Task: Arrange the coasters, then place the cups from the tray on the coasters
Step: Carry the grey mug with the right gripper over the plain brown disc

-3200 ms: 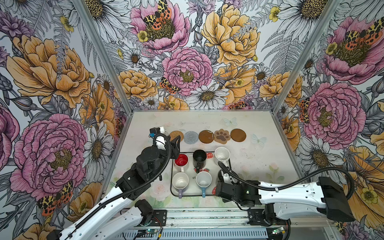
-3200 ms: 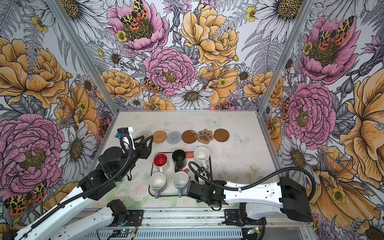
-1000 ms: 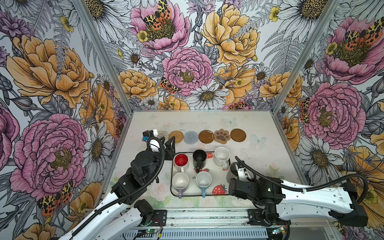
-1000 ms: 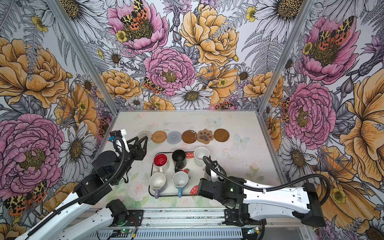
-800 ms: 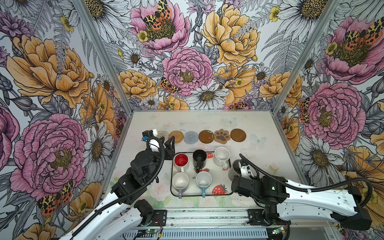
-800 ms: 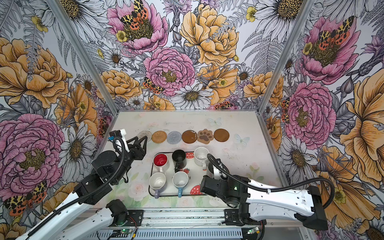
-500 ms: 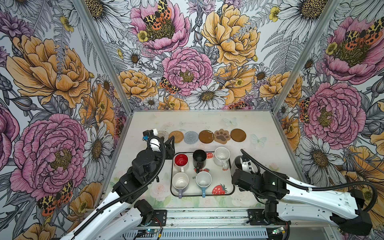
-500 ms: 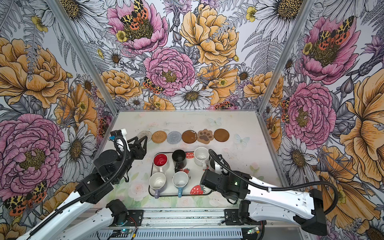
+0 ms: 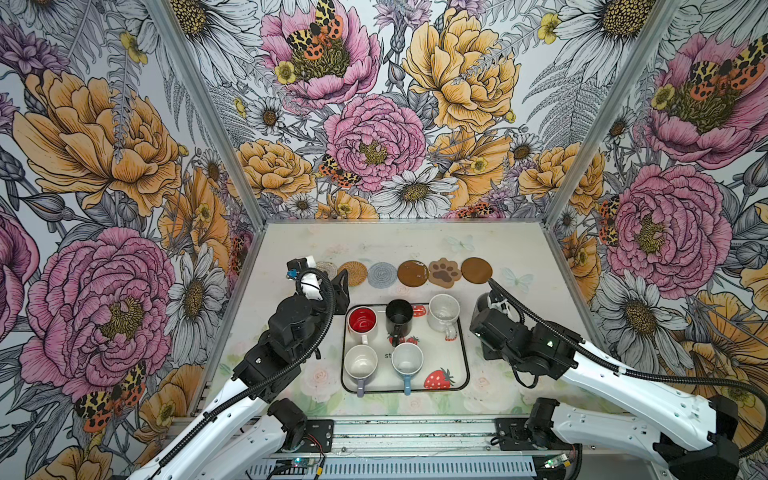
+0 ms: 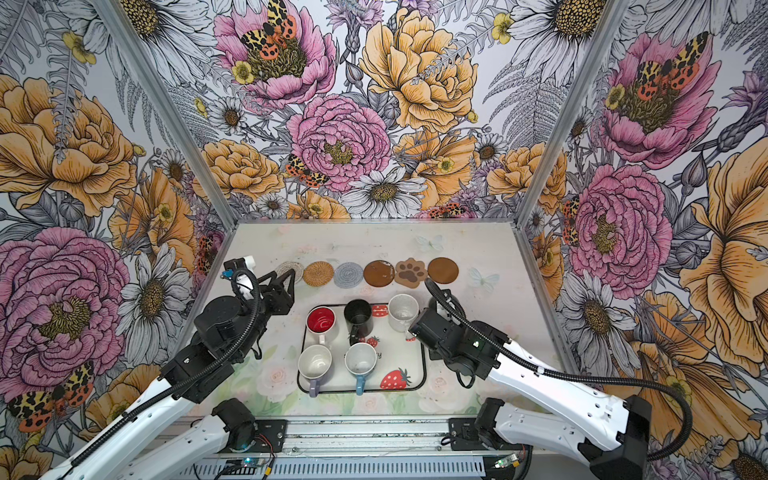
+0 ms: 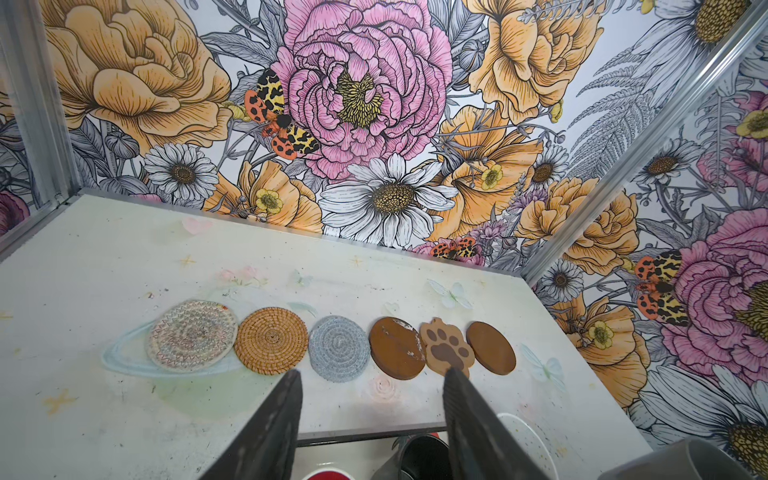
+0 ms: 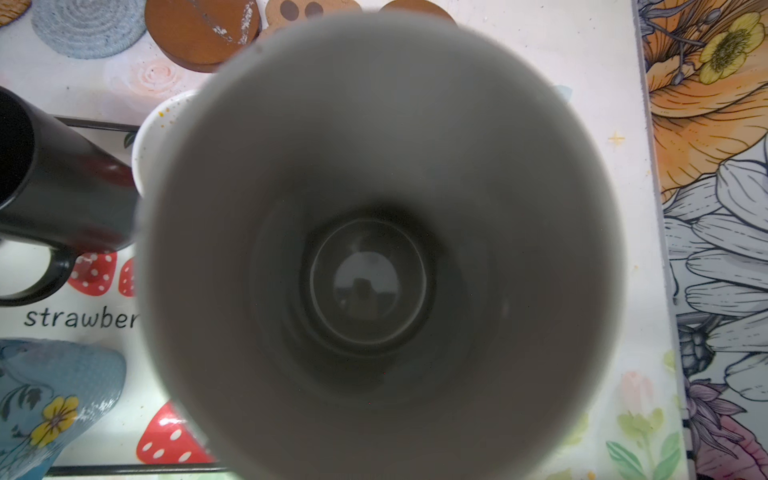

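Note:
Six coasters lie in a row at the back: beaded, rattan, grey spiral, brown disc, paw, brown disc. The strawberry tray holds the red-inside, black, speckled white, lilac and light blue cups. My right gripper is shut on the grey cup, held just right of the tray, near the right brown disc. Its fingers are hidden. My left gripper hangs open and empty by the tray's far left corner.
Floral walls close in the table on the left, back and right. A metal rail runs along the front edge. The right arm's cable arcs over the table beside the tray.
My right gripper has carried the grey cup off the tray's near right corner, rightward and then toward the back. The left arm has hardly moved.

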